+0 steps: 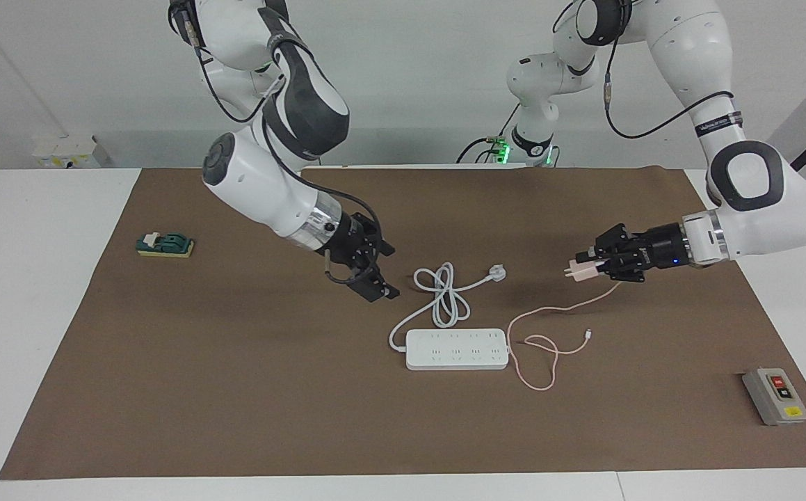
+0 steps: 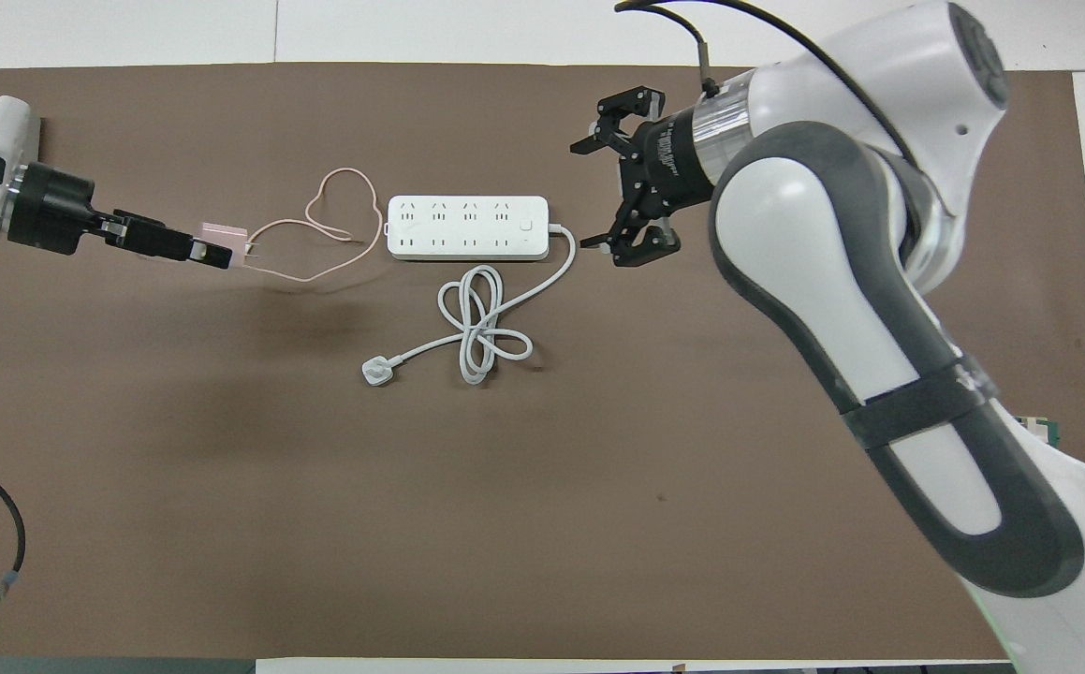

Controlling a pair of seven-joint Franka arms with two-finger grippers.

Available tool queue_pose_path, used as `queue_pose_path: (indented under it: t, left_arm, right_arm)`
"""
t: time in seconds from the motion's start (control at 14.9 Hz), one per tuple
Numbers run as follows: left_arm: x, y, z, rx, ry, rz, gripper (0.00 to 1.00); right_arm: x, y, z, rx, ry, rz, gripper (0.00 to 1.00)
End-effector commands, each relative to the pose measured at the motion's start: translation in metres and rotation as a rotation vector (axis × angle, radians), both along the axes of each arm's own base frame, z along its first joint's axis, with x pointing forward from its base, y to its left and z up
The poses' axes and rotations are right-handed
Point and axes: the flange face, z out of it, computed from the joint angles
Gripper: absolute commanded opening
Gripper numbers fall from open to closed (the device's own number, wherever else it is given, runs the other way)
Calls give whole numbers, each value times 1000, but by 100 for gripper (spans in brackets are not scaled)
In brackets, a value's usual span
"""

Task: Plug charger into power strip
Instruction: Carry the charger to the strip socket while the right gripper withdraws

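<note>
Prongs of the charger [image 1: 581,272], pinched in the left tool [image 1: 592,267], aim sideways toward the strip [image 1: 456,348] at its seven o'clock in the facing view; the right tool [image 1: 368,273] hangs spread and empty.

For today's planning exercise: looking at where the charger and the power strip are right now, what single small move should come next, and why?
Probably the left gripper should carry the charger over the power strip and turn its prongs downward. It grips the charger in the air, off toward the left arm's end of the table, with the prongs pointing sideways. The sockets face up, uncovered. The right gripper hangs open near the strip's cord end.
</note>
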Motion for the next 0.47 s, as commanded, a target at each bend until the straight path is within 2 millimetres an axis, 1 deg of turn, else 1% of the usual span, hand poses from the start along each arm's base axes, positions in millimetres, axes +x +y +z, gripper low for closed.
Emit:
queue_pose_path:
  t: [0.0,0.07,0.13,0.2,0.34,0.4]
  left_arm:
    - [21,30,6,117,-18,-61,0]
    - [26,29,4,162,-47,-95,0]
    - [30,24,4,187,-87,-120,0]
    - [38,3,6,215,-146,-133,0]
    - [52,-30,10,308,-268,-178,0]
    - [58,-53,11,348,-338,-235,0]
  right_arm:
    - [-7,-49,16,-104,-113,239,100]
    - [-12,-62,21,-143,-155,351,100]
    - [-16,-76,24,-194,-191,472,100]
    - [-20,-90,29,-253,-231,595,100]
    - [-25,-113,36,-328,-299,796,100]
    - [-27,-122,41,-364,-334,894,100]
